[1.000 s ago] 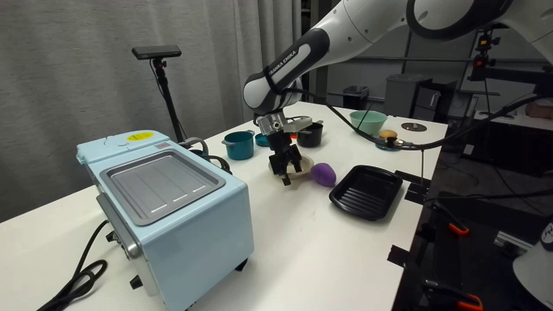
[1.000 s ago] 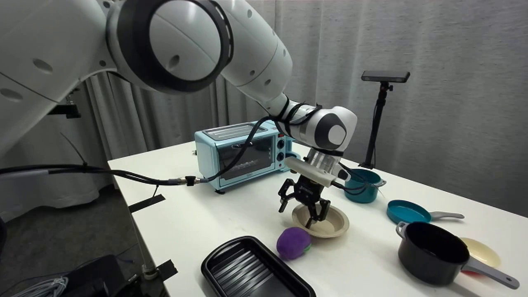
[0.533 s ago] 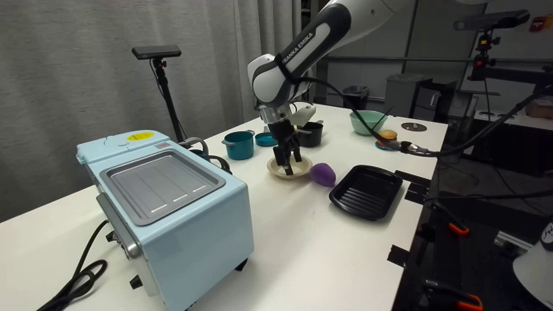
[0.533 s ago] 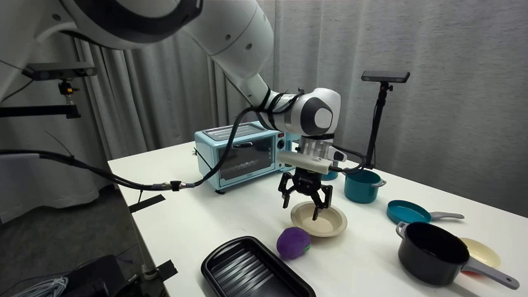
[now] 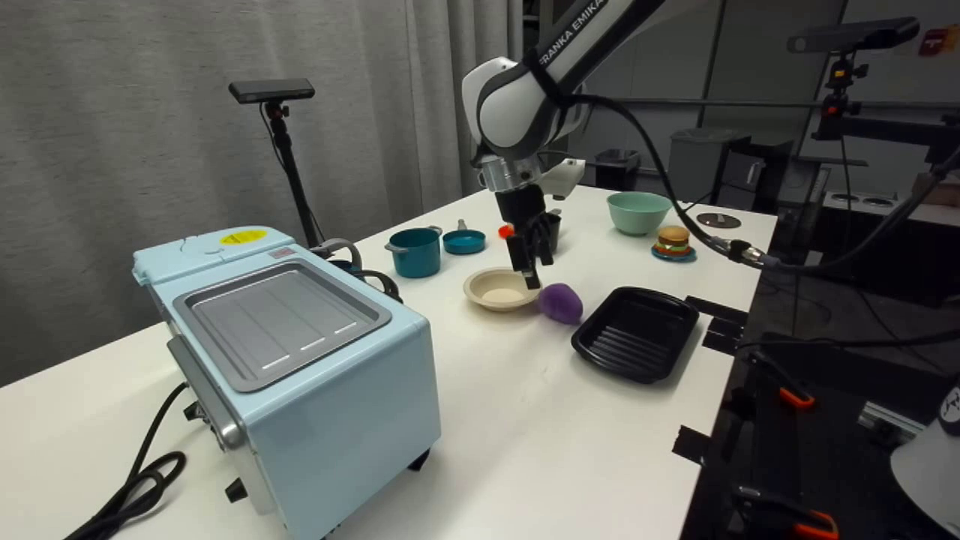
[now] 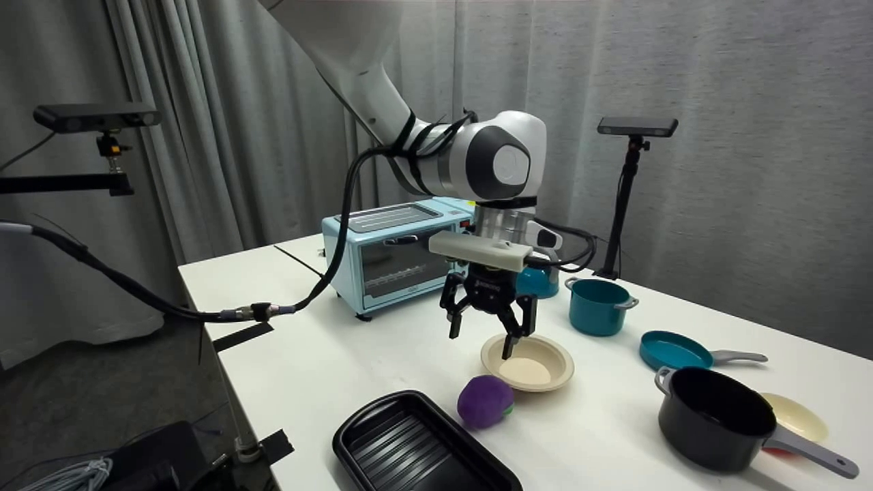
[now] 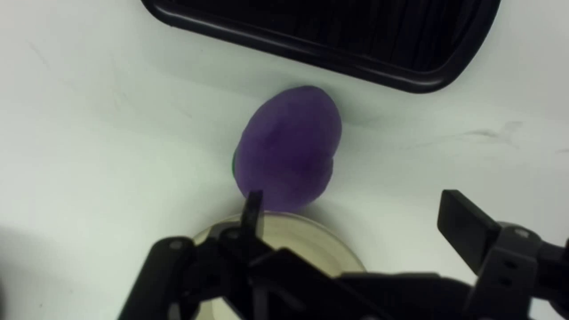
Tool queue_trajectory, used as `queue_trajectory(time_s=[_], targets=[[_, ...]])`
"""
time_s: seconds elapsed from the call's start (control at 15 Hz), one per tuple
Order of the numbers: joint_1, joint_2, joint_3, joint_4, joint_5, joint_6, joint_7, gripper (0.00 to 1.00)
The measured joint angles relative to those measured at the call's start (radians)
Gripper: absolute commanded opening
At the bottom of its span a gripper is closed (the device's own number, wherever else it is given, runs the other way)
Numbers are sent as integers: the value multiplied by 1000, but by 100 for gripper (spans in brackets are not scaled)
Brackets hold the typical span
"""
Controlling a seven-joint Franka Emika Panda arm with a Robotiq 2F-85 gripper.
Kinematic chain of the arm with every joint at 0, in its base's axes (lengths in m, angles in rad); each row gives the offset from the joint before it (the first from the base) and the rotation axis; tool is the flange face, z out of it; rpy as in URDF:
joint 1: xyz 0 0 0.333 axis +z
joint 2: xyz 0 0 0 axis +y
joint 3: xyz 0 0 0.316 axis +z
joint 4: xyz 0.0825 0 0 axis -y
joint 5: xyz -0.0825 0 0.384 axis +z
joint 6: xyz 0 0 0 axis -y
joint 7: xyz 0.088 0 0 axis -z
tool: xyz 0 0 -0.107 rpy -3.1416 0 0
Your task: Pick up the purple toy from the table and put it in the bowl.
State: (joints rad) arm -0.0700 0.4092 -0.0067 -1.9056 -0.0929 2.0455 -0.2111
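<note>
Plainly, the fingers hang wide; the purple toy rests on the tabletop, just beside the cream bowl.

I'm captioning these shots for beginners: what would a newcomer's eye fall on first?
Probably the white robot arm comes first, stretched over the white table with its pincer open. Next is likely the purple toy, lying between the cream bowl and black tray. In an exterior view, the pale blue toaster oven dominates the foreground.

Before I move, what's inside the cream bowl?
In both exterior views, only bare inner surface shows in the cream bowl; the jaws cover a little of it. The purple toy lies outside, by its rim.
</note>
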Motion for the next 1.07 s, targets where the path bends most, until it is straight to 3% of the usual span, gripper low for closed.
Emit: queue_trajectory(time_s=[0.27,0.6,0.67,0.8,1.07], targets=[[0,-22,-24,-87,-42,57,13,100],[0,23,-44,-107,-79,116,27,99],[1,36,-44,-103,-79,123,27,75],[4,60,-41,-91,-79,135,27,71],[6,79,-33,-69,-77,135,27,38]])
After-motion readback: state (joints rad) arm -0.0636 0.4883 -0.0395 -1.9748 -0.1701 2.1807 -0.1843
